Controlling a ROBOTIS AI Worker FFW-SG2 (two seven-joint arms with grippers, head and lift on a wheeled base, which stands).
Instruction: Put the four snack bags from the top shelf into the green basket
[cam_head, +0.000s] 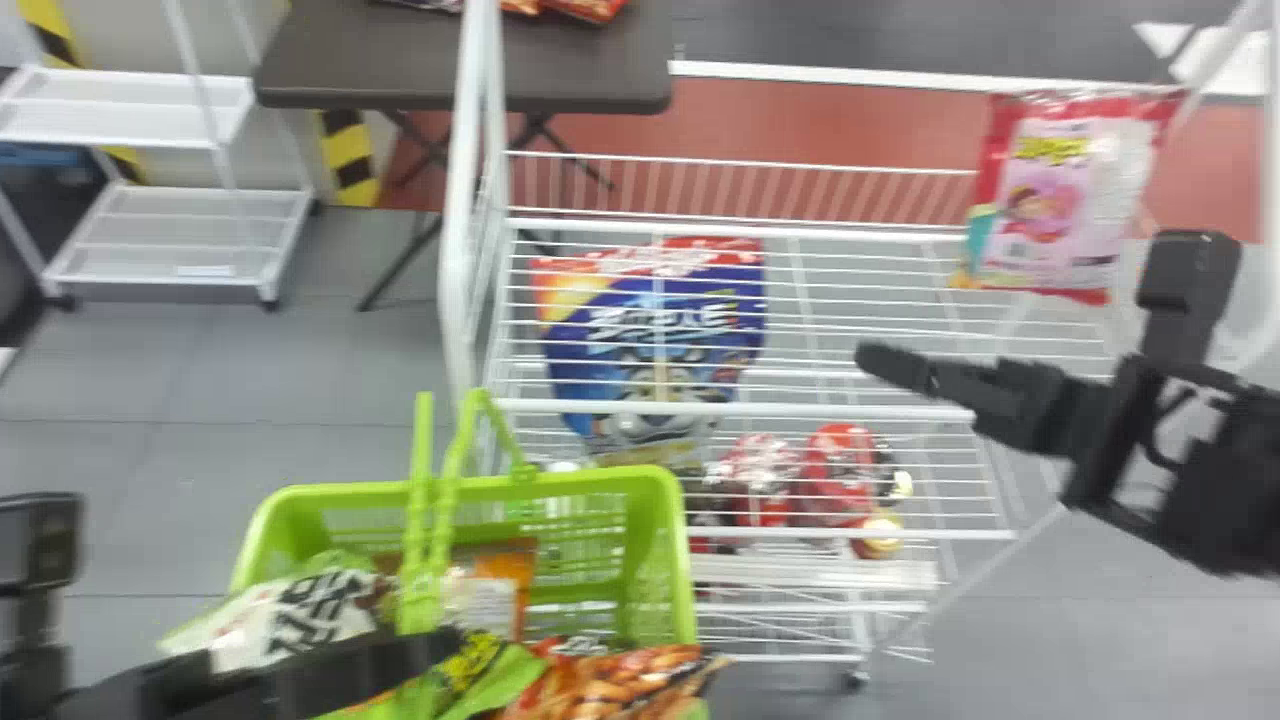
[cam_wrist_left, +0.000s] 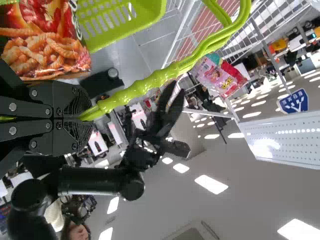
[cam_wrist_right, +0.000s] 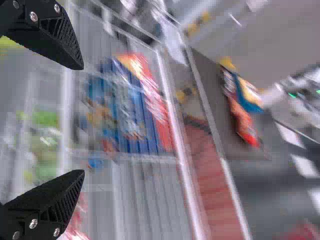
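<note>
Head view: pink bag (cam_head: 1070, 195), prob. the next pick, sits at the top shelf's (cam_head: 820, 408) back R corner, beyond the R gripper (cam_wrist_right: 83, 120); long axis roughly near-to-far as seen there, slightly tilted (can't tell if it stands or leans). R arm is clearly the nearer one; its fingers are spread wide w/ nothing pinched, aimed more toward the shelf's L side than at the bag, so the move prob. needs a turn R and away first, then a close across the bag's width.

L gripper (cam_wrist_left: 86, 114) has its fingers pressed together on the handle (cam_wrist_left: 150, 82) of the green basket (cam_head: 655, 560), just L of the rack's near side; so the drop would run R to L, past the handle.

Blue bag (cam_head: 650, 330) shows nr the rack's L end w/ white wires crossing its face; looks to be under the top wires (can't be sure), so maybe not a target.

Materials: pink bag is glossy film, boxy outline, crimped end, likely slippery & prone to crumple; shelf is thin coated wire, a corner could snag; basket is slotted plastic w/ a slim ribbed handle; white bag (cam_head: 300, 615), orange bag (cam_head: 510, 575) & red bag (cam_head: 610, 685) are in or over it, puffy & creased, piled toward the near side; another bag may slide off.
</note>
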